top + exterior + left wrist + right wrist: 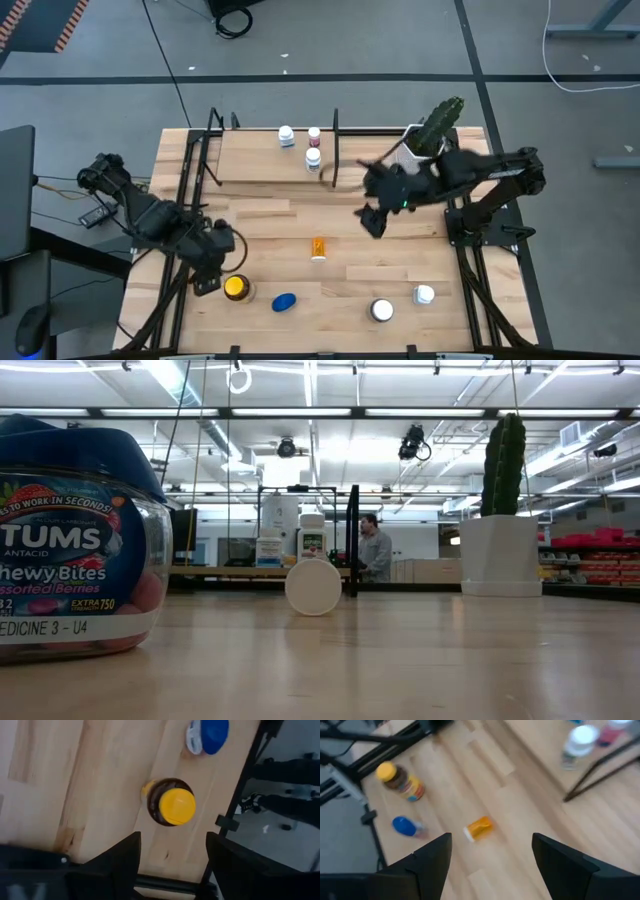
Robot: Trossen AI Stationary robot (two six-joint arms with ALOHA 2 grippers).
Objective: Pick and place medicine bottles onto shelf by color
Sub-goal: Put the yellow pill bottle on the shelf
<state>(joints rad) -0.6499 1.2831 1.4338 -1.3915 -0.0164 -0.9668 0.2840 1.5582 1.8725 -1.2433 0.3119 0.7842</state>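
Observation:
The amber yellow-lidded bottle [237,288] [170,807] stands near the table's near-left corner. My left gripper [212,265] [172,857] hovers open just left of it, apart from it. The blue bottle [284,302] [207,735] [70,540] stands beside the amber one. A small orange bottle [318,247] [479,828] lies on its side mid-table. My right gripper [371,221] [492,860] hangs open above the table, right of the orange bottle. Two white-capped bottles [382,311] [424,295] sit near the near edge. Three small bottles [313,158] stand on the shelf [255,160].
A white pot with a green cactus [435,130] [500,550] stands at the far right, close behind my right arm. Black upright rods [336,150] frame the shelf. Bare tabletop [270,225] lies between the shelf and the near bottles. A person [375,550] stands far off in the room.

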